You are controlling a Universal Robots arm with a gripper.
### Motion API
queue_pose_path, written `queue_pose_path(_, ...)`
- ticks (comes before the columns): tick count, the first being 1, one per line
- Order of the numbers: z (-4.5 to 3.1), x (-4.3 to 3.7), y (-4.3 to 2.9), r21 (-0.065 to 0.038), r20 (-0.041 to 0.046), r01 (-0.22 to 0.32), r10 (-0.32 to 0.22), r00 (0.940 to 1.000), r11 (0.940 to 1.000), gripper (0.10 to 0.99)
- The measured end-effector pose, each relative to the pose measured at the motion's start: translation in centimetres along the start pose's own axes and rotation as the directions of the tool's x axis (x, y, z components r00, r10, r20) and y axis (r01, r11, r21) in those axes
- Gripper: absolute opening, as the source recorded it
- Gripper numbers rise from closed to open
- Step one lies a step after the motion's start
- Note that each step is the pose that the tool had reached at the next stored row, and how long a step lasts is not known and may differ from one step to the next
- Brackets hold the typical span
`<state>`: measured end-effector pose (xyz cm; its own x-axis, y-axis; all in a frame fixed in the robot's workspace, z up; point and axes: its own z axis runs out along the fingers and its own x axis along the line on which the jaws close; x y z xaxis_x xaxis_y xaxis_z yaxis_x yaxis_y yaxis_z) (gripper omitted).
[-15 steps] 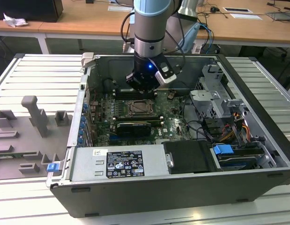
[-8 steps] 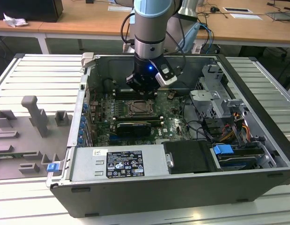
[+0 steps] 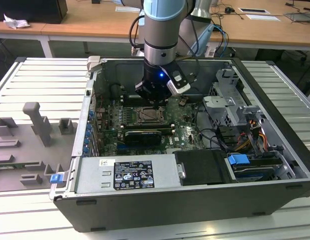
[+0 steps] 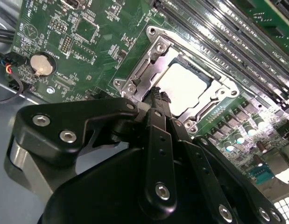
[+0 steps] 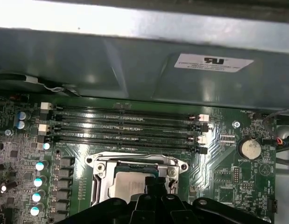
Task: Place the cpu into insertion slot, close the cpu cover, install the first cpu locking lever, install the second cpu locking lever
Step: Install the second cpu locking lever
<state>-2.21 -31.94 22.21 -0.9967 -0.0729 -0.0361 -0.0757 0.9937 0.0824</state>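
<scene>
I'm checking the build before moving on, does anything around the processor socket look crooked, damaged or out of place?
Nothing stands out. The cpu lies flat and square in its socket, framed by the cpu cover, with the gripper just above the socket's edge. No visible damage.

A lab or workshop is showing: an open PC case (image 3: 275,165) lying on a slatted metal bench (image 3: 44,80), wooden desks (image 3: 94,22) standing behind.

A slatted metal table (image 3: 39,80) carries the open computer case (image 3: 195,200); grey fixture blocks (image 3: 37,125) stand beside it.
</scene>
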Motion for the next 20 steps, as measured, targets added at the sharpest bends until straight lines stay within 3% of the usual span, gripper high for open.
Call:
queue_pose_path(7,-1.74,0.04,0.14,0.000,0.0000,0.000,0.000,1.0000,1.0000,0.106)
queue_pose_path(11,-1.85,0.08,-0.30,0.000,0.0000,0.000,0.000,1.0000,1.0000,0.106)
queue_pose_path(19,-1.91,0.25,-2.61,0.000,0.0001,0.000,0.000,1.0000,1.0000,0.106)
queue_pose_path(20,-1.90,0.30,-3.25,0.000,0.0001,0.000,0.000,1.0000,1.0000,0.106)
